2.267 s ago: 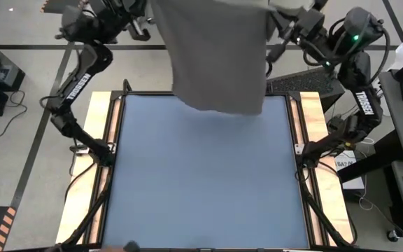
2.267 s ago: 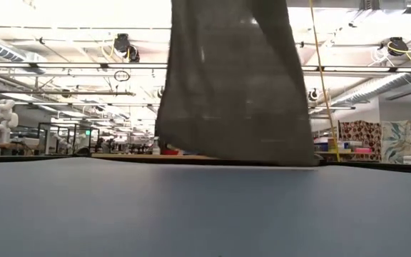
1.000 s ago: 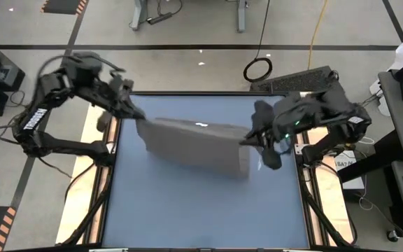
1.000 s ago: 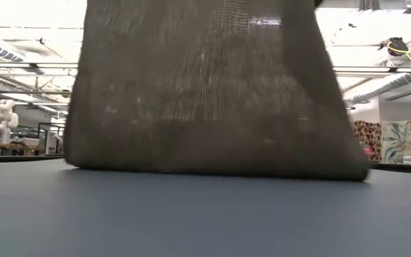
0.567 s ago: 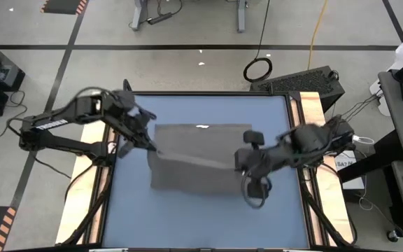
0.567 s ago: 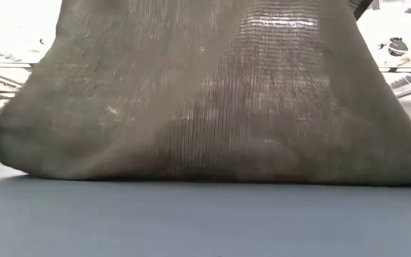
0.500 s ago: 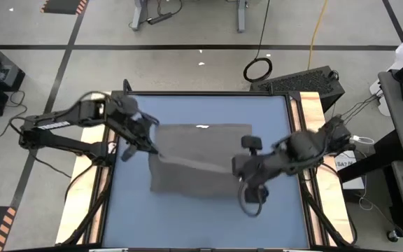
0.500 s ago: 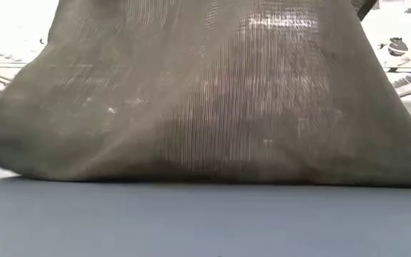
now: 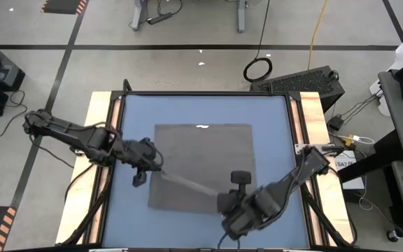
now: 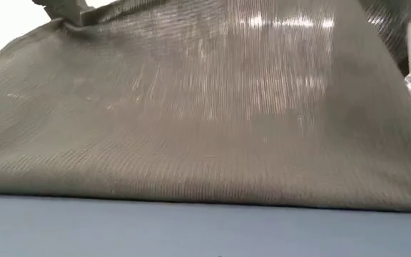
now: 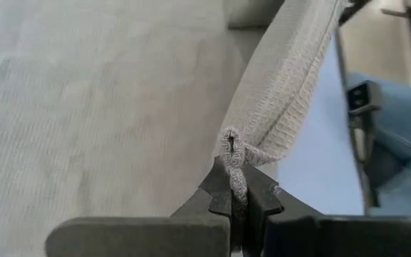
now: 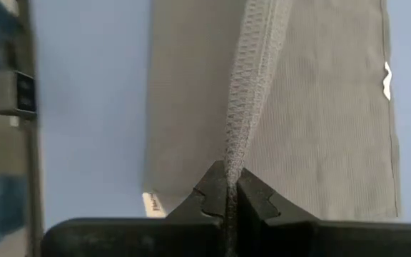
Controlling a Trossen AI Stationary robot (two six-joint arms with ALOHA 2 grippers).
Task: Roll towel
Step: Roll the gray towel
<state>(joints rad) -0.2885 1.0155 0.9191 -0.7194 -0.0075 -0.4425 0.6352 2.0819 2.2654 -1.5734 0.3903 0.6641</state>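
The grey-brown towel [image 9: 205,157] lies spread on the blue table [image 9: 275,147], with its white tag [image 9: 203,127] at the far edge. Its opposite edge [image 9: 187,183] is raised above the cloth and drawn between my two grippers. My left gripper [image 9: 158,168] is shut on that edge's left end. My right gripper [image 9: 224,199] is shut on its right end, nearer the table's near edge. Under the raised edge, cloth lies on both sides of it [image 12: 191,107]. In the low view the towel [image 10: 205,121] fills the picture and slopes up from the table. My left gripper [image 11: 235,194] pinches the bunched end of the towel's raised edge [image 11: 232,146] between its two fingers. The fingers come from the table's left. The edge runs taut from them toward my right gripper, clear of the table. My right gripper [image 12: 227,189] pinches the other end of the raised edge [image 12: 234,153] between its two fingers. The fingers come from the table's near right. The edge runs taut and straight away from them, above the flat cloth.
Wooden rails run along the table's left side [image 9: 100,119] and right side [image 9: 310,115]. Bare blue table shows to the far side, the right and the near side of the towel. A keyboard [image 9: 299,80] sits off to the right of the table's nearer half.
Both grippers have gone down and toward the table's near edge with the towel's held edge, the right one farther than the left. The towel, hanging upright a second ago, has been laid out: its tagged far edge stays on the table and the cloth has spread flat behind the grippers.
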